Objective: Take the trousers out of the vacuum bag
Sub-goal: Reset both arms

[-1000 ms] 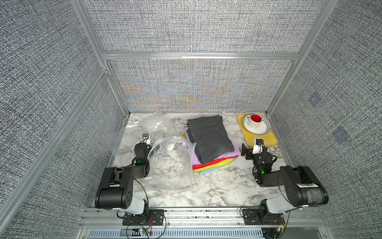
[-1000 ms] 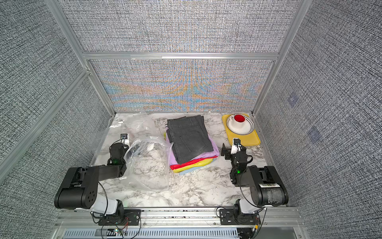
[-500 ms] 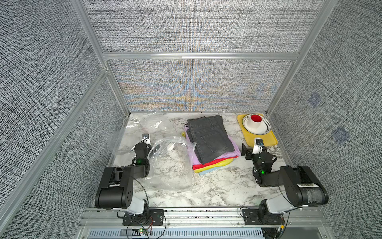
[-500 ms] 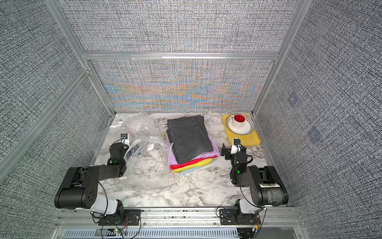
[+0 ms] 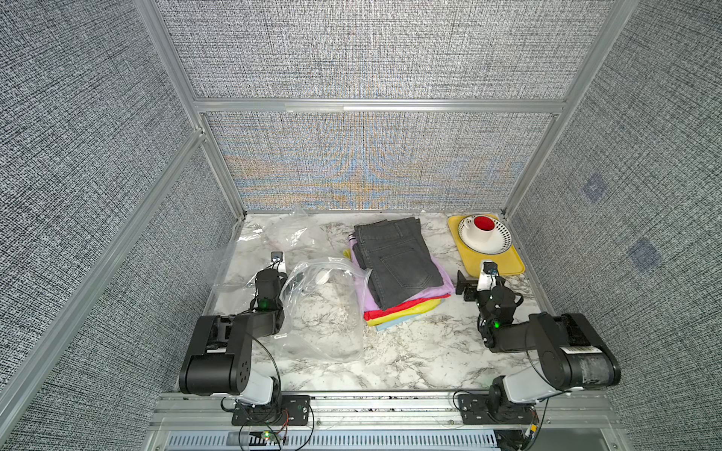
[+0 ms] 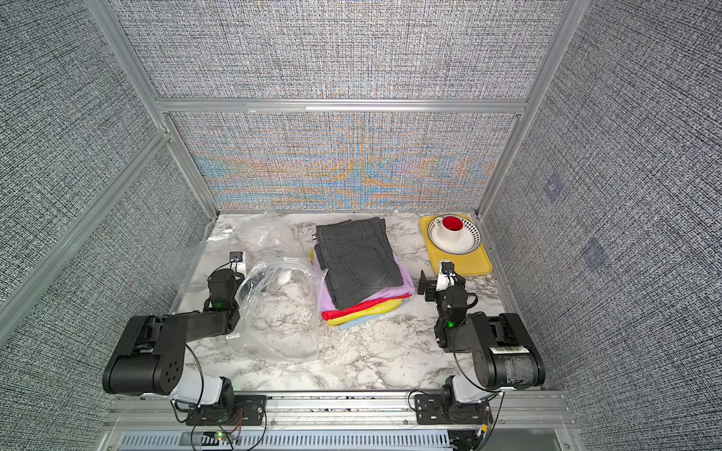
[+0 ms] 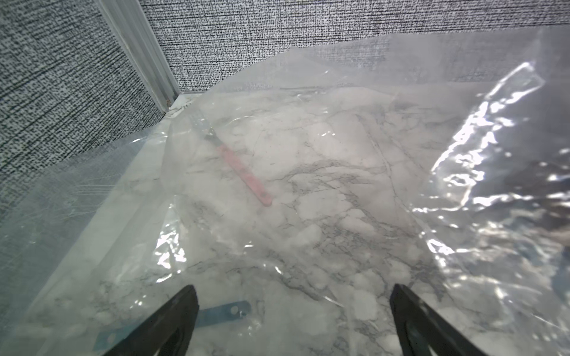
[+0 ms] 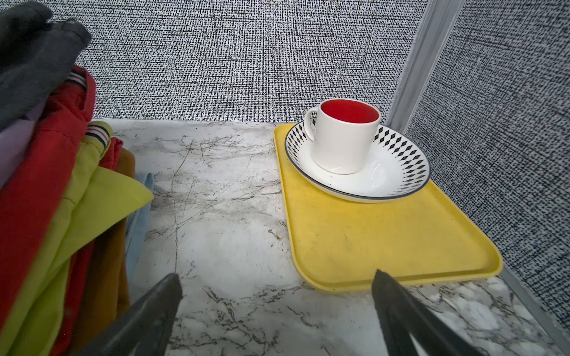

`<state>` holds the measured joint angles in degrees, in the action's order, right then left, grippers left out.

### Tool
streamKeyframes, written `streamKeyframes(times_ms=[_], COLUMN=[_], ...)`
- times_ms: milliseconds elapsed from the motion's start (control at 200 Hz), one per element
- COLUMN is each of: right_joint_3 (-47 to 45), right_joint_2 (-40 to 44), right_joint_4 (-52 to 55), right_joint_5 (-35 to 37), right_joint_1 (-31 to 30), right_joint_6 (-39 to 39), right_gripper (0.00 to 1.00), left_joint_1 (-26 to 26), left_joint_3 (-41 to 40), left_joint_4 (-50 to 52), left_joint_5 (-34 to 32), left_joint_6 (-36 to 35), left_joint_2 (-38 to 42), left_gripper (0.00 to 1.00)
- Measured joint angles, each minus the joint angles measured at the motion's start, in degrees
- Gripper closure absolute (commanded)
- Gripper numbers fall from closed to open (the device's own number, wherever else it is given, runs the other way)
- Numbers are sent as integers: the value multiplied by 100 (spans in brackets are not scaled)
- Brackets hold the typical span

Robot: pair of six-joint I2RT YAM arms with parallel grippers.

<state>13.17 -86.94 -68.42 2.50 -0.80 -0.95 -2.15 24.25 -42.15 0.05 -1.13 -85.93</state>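
Observation:
The trousers lie as a folded stack on the marble table, dark grey denim on top of lilac, red, yellow and light blue layers. They sit outside the vacuum bag, a crinkly clear bag puffed up just left of them, with its white valve disc. My left gripper rests open at the bag's left side, with plastic film in front of it. My right gripper is open over bare marble, between the stack and the tray, holding nothing.
A yellow tray at the back right carries a patterned bowl with a white cup. A pink-handled fork and a blue handle show through the plastic. Fabric walls close three sides.

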Motion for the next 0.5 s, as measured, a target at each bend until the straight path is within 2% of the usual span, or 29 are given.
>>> streamKeyframes(times_ms=[225, 501], right_joint_3=[0, 0], right_joint_2=[0, 0], right_joint_4=[2, 0], right_joint_5=[0, 0], right_joint_1=[0, 0], right_joint_6=[2, 2], right_gripper=[1, 1], left_joint_1=[-28, -31], left_joint_3=[-48, 26], left_joint_4=[-13, 28], left_joint_5=[-505, -306], left_joint_6=[129, 94], left_joint_2=[4, 2], left_gripper=[0, 0])
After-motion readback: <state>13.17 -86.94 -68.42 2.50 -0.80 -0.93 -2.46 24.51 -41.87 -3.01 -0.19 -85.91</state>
